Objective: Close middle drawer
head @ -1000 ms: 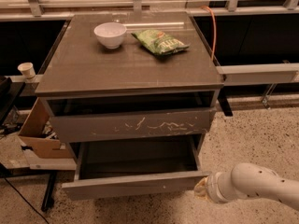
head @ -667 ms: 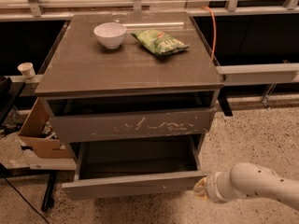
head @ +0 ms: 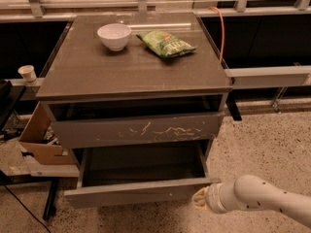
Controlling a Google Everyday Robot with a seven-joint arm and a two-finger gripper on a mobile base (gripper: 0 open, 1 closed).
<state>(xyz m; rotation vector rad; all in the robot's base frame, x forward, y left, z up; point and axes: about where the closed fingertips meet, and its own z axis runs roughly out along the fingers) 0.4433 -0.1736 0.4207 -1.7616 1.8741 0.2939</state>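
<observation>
The middle drawer (head: 141,193) is pulled out low at the front of the grey-brown cabinet. It has a plain smooth front with a tiny white speck and a dark inside. Above it sits the drawer front with many white scratches (head: 136,130), with a dark gap over it. My gripper (head: 199,199) is at the bottom right, on the end of a white arm (head: 262,200). It is right at the right end of the middle drawer's front, touching it or very nearly so.
A white bowl (head: 114,35) and a green snack bag (head: 166,43) lie on the cabinet top. A cardboard box (head: 39,140) and a paper cup (head: 27,73) are to the left. A grey rail (head: 267,75) juts out on the right above speckled floor.
My gripper has shifted slightly left and down at the drawer's right front corner. The drawer stands out about as far as before.
</observation>
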